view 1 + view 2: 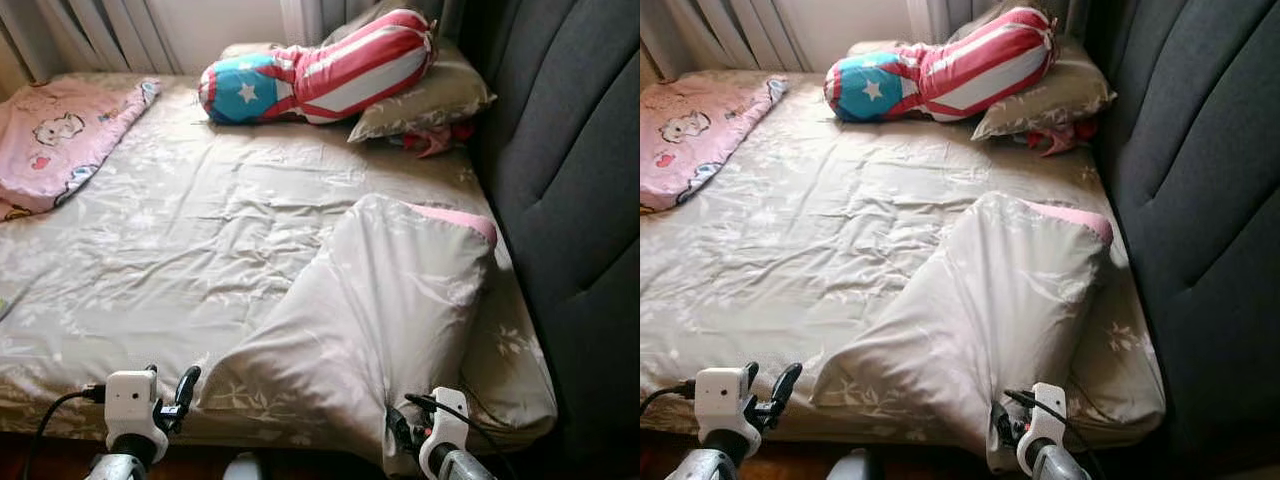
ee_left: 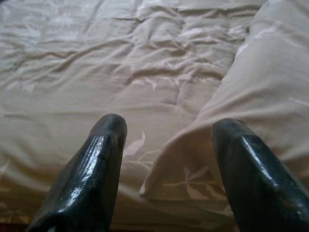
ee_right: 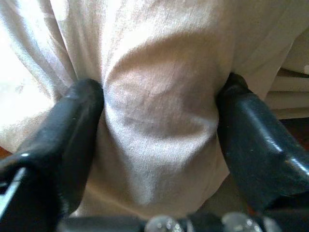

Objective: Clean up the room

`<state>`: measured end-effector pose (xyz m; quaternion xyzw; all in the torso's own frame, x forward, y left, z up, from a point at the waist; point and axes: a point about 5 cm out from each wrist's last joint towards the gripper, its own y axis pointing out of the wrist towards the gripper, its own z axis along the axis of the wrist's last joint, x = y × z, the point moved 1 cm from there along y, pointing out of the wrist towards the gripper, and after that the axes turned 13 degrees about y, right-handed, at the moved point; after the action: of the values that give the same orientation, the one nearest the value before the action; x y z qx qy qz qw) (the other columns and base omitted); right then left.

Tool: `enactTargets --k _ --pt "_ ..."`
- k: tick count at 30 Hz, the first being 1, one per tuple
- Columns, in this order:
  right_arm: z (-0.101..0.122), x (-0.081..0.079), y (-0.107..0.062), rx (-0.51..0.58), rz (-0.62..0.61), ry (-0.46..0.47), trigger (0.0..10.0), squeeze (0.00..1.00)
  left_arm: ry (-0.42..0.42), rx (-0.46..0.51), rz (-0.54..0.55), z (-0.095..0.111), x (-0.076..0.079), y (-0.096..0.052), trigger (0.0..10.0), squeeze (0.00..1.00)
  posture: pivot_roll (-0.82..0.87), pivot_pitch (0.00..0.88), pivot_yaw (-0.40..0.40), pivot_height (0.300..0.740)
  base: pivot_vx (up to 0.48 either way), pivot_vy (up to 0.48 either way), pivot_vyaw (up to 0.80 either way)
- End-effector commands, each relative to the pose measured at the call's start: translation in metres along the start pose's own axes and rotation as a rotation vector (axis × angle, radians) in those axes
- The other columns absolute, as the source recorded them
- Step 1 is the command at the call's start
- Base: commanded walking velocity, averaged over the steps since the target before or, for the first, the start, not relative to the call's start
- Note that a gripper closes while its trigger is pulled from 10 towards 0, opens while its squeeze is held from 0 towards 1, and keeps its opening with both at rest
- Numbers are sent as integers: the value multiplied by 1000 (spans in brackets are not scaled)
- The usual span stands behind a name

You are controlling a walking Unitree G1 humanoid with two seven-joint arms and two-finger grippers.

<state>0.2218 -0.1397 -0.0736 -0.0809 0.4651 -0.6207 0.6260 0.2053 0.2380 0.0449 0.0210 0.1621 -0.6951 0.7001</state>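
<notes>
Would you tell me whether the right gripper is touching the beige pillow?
Touching: in the right wrist view, both fingers press into the beige pillow, bunching its fabric.

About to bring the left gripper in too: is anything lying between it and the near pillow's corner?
Nothing visible does. The left gripper is open over bare bedsheet, with the pillow corner just ahead of its fingers. The right gripper already has pillow fabric bunched between its fingers.

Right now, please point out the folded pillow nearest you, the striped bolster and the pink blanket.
folded pillow (image 1: 375, 310), left eye view, middle of its grey cover.
striped bolster (image 1: 340, 70), left eye view, red-and-white striped body.
pink blanket (image 1: 55, 135), left eye view, cartoon-printed top face.
</notes>
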Motion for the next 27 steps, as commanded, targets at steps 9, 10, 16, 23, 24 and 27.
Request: enactTargets --k 9,10,16,23,24,27 --pt "-31 2 -5 -107 -26 4 0 0 0 -28 -5 1 1 -3 10000 0 195 175 3 660 0 0 0" --pt "-31 2 -5 -103 -29 5 0 0 1 -31 -6 1 1 -4 10000 0 195 175 3 660 0 0 0" --pt "-31 7 -6 -95 -52 13 0 0 6 -37 -14 -2 3 -4 10000 0 189 151 -5 660 0 0 0" --pt "-29 10 -7 -84 -62 14 0 0 13 -43 -31 -4 8 -4 10000 0 181 128 -8 660 0 0 0" --pt "-29 10 -7 -83 -63 13 0 0 14 -44 -32 -4 8 -4 10000 0 181 128 -8 660 0 0 0" --pt "-28 10 -7 -75 -68 17 0 0 15 -44 -33 -5 9 -3 10000 0 181 123 -8 660 0 0 0"
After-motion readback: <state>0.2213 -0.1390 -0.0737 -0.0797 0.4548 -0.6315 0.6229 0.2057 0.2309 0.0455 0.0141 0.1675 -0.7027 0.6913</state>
